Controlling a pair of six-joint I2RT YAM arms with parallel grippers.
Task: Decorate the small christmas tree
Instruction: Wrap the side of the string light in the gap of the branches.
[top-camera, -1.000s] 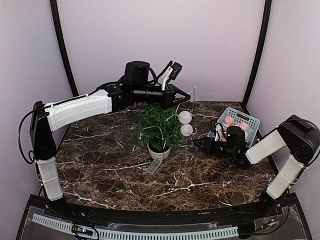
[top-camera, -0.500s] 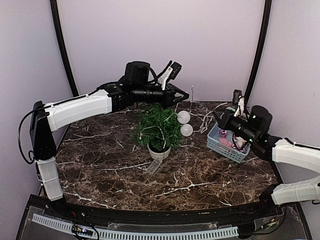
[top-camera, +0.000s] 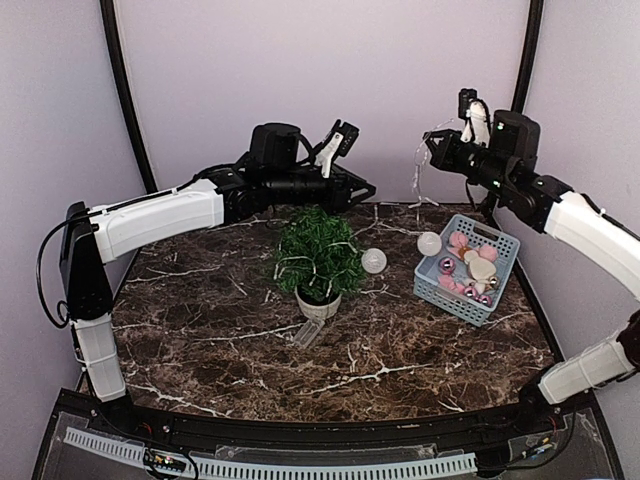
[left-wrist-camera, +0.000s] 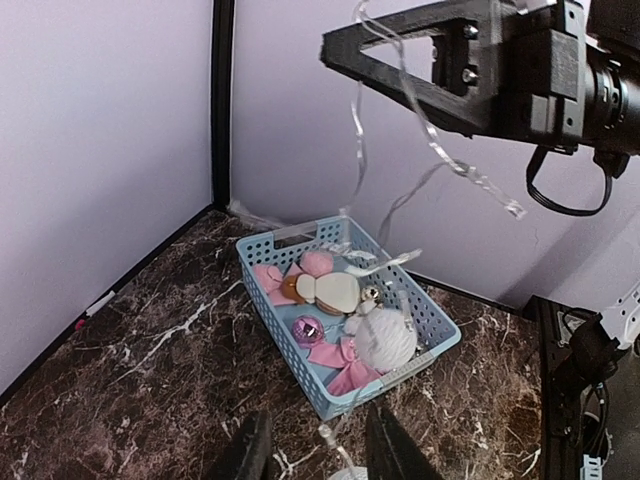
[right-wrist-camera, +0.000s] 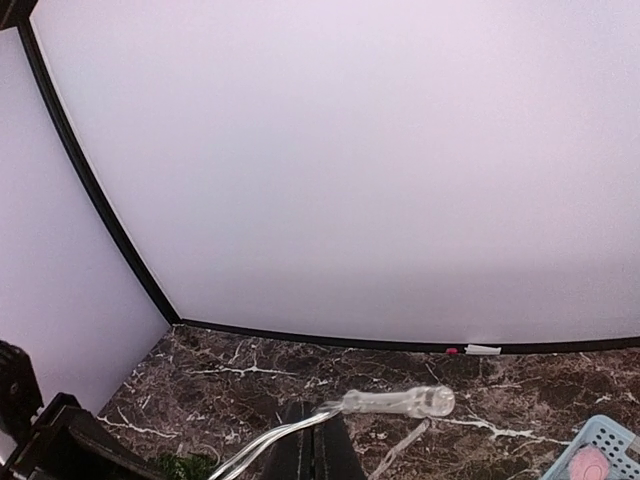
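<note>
The small christmas tree (top-camera: 318, 252) stands mid-table in a pale pot. A clear light string (top-camera: 421, 180) with white balls hangs from my right gripper (top-camera: 430, 138), which is raised high over the back right, shut on the wire just behind a clear bulb (right-wrist-camera: 400, 402). One ball (top-camera: 374, 261) rests against the tree and another (top-camera: 429, 243) hangs beside the blue basket (top-camera: 500, 240). My left gripper (top-camera: 360, 190) hovers behind the treetop, open, and the string (left-wrist-camera: 336, 440) hangs free just below its fingers (left-wrist-camera: 252, 445).
The blue basket (left-wrist-camera: 270, 262) at the right holds pink bows, a purple bauble and a pale cookie-shaped ornament. A clear plastic piece (top-camera: 308, 333) lies in front of the pot. Purple walls close the back and sides.
My right arm rose from the basket to high at the back right, shut on the string, pulling one ball rightward. My left gripper's jaws have parted, letting go of the string.
</note>
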